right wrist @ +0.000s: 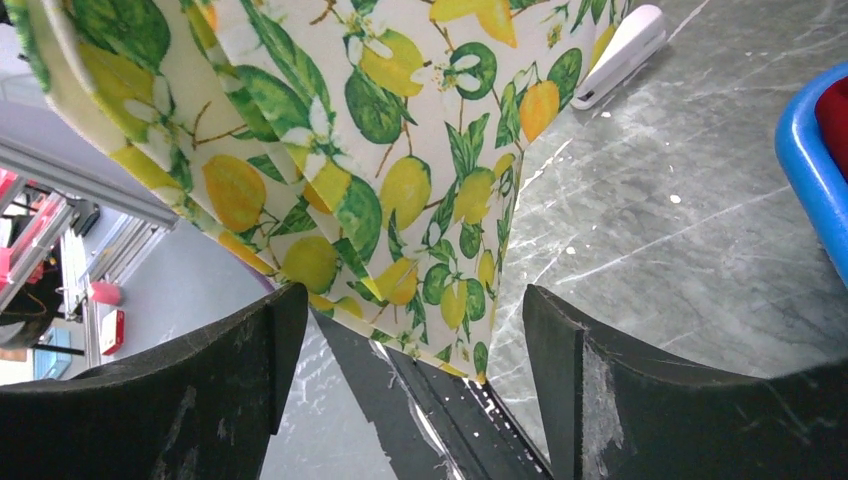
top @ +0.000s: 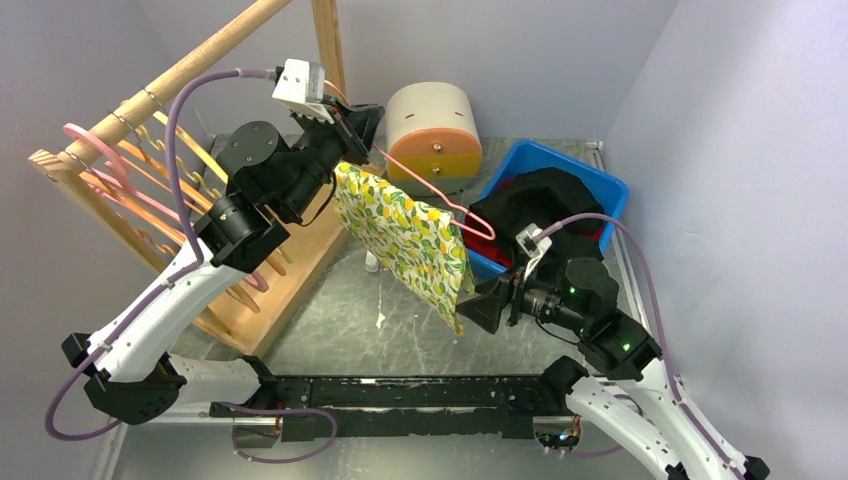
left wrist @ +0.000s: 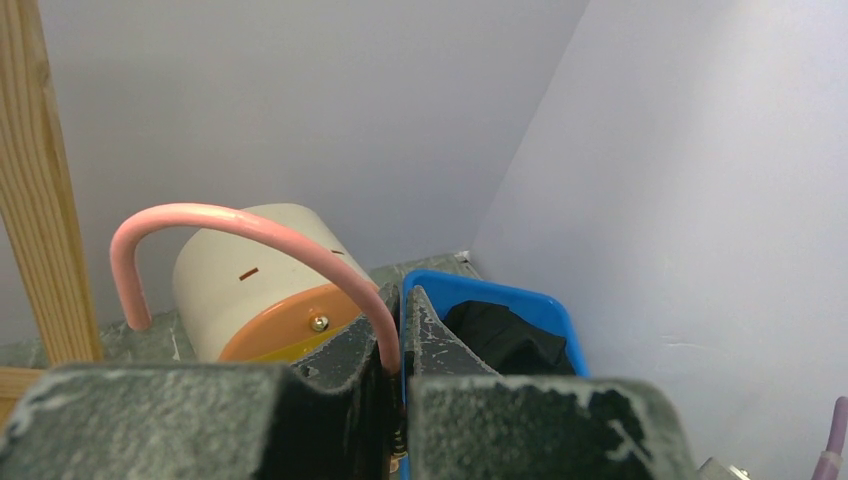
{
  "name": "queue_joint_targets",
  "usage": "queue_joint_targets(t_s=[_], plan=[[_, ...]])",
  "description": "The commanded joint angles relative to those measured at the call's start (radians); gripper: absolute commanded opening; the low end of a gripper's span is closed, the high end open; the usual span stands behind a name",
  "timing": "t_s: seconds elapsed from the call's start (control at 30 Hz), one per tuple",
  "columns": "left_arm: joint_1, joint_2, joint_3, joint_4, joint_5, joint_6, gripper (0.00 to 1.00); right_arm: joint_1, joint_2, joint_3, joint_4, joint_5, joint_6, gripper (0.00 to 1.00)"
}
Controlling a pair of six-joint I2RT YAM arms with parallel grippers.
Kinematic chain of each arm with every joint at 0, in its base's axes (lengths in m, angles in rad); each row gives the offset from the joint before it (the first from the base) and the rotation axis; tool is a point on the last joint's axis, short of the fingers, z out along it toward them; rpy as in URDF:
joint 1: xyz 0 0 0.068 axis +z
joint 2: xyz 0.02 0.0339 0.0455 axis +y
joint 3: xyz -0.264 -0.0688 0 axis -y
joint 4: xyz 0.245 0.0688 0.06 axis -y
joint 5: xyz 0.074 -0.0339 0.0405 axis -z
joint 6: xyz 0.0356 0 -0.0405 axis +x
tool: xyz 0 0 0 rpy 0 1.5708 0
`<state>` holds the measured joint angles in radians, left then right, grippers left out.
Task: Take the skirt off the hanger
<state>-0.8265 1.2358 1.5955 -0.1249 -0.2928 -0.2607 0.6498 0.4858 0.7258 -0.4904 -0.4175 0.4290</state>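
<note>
A: What is given by the overhead view alone?

B: The whole table is laid out there. The wooden rack is seen to the left of the left gripper, and the blue bin on the far side of the right gripper. The skirt, printed with lemons, is shown draped on the pink hanger. It is held up off the table between the two grippers, just below the left one and just in front of the right one.

A: How is the hanger held?

B: That is settled by the left wrist view. The hanger's neck is clenched between the closed fingers, and its hook is seen curving up above them. The skirt is hidden from that camera. A round box and the bin with dark clothes are seen beyond the fingertips.

A: What is added by the right wrist view?

B: The right gripper is shown spread wide, with nothing grasped. The skirt's lower edge is seen hanging down to the gap between the fingers; contact with either finger cannot be made out. A small white object is shown on the table beyond the skirt. From overhead it is little more than a speck.
</note>
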Motion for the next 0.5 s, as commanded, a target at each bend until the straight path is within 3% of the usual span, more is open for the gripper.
queue_joint_targets(t_s=[0.0,0.2,0.47], plan=[[-0.003,-0.035,-0.002,0.061,-0.029,0.003,0.07,-0.002,-0.017,0.056,-0.046,-0.005,-0.014,0.83],[-0.002,-0.035,-0.006,0.064,-0.030,0.003,0.07,-0.002,-0.047,0.028,-0.023,-0.091,0.000,0.85],[-0.002,-0.035,0.006,0.061,-0.028,0.003,0.07,-0.001,0.008,-0.010,0.152,-0.075,0.017,0.81]])
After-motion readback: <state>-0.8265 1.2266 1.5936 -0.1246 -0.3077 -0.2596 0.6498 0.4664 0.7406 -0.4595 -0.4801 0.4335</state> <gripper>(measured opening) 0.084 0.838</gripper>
